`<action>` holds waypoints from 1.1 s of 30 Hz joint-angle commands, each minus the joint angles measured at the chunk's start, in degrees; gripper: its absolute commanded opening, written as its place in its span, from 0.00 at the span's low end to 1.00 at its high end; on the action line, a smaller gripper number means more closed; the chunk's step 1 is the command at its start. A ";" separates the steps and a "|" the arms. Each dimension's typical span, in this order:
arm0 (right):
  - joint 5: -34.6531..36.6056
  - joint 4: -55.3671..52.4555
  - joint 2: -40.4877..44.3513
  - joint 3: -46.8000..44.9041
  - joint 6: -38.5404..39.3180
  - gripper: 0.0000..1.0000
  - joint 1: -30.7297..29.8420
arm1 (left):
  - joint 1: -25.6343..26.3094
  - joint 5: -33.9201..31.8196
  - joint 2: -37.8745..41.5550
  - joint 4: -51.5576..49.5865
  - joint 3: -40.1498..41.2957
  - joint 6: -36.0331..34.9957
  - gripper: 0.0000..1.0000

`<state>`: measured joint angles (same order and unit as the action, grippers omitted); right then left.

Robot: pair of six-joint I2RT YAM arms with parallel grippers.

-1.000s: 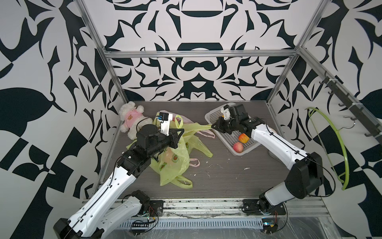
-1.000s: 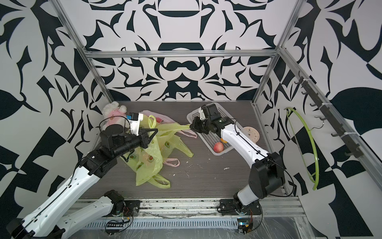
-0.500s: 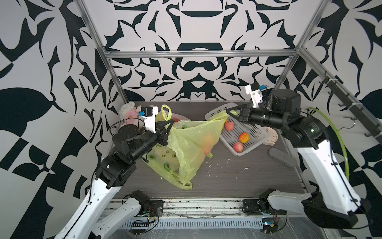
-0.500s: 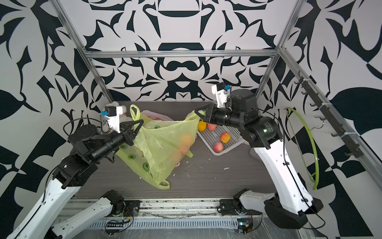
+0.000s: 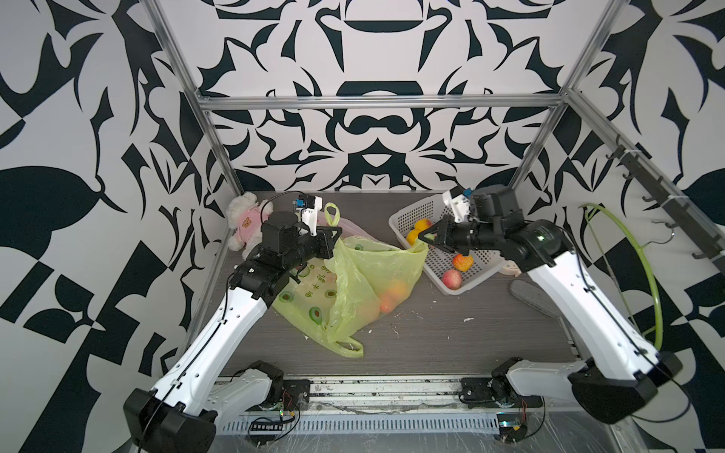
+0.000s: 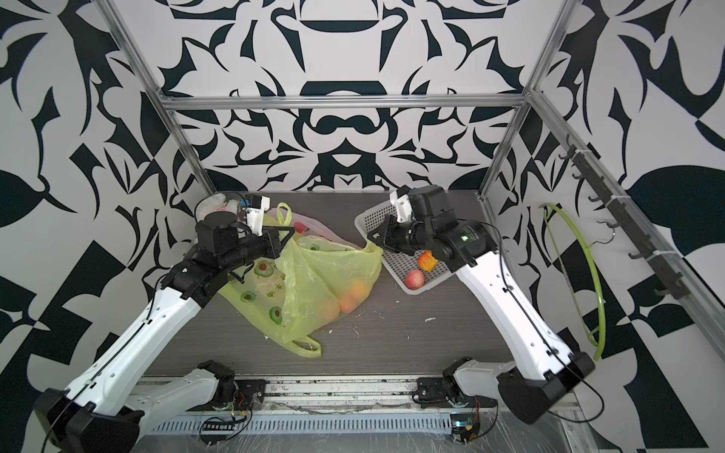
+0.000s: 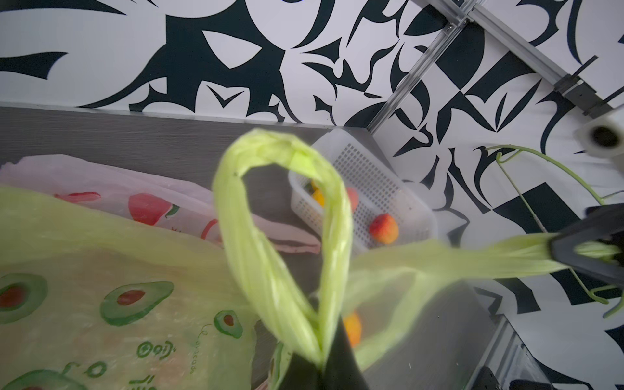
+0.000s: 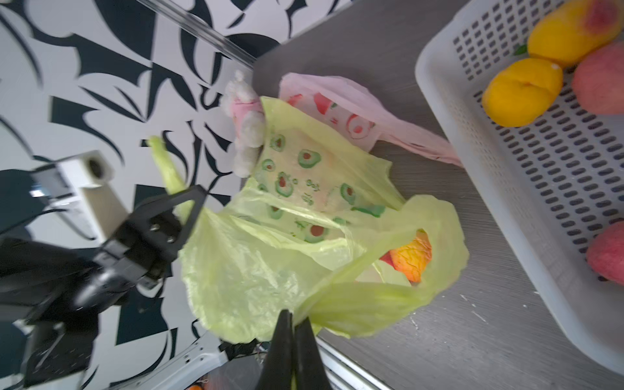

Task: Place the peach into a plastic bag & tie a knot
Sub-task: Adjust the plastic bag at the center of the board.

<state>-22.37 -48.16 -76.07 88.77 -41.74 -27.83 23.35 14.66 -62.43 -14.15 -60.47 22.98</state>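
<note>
Both grippers are pinched tight on the green plastic bag [image 5: 353, 282]. The left gripper [image 5: 337, 232] clamps one handle loop [image 7: 236, 236] and the right gripper [image 5: 421, 237] clamps the opposite handle [image 7: 506, 256], with the film slung between them. The peach [image 5: 394, 294] sags in the bag's belly, below and between the two. The film looks thin, slick and limp, and the load seems modest. I'd judge the bunched handles the only sound hold, since loose wall would slip or tear.

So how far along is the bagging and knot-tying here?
Done: a peach lies inside the green bag. In hand: the left claw and right claw are each shut on a bag handle, spread apart. Left: the handles are not crossed, so no knot.
</note>
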 commanded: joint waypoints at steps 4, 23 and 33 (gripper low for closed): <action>8.39 5.61 -7.19 2.45 6.41 0.00 1.19 | -2.77 11.70 -6.22 5.93 -1.32 0.96 0.00; -9.33 7.60 -20.08 27.68 7.67 0.53 -2.88 | -6.22 32.19 -13.71 9.59 -4.62 3.12 0.00; -10.62 9.10 -29.27 32.60 4.94 0.55 -7.19 | -6.15 34.74 -15.26 9.14 -5.80 3.56 0.00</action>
<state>-31.22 -41.25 -106.59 118.04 -35.35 -35.42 17.37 47.03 -77.34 -5.32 -64.01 26.57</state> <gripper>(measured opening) 0.547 0.042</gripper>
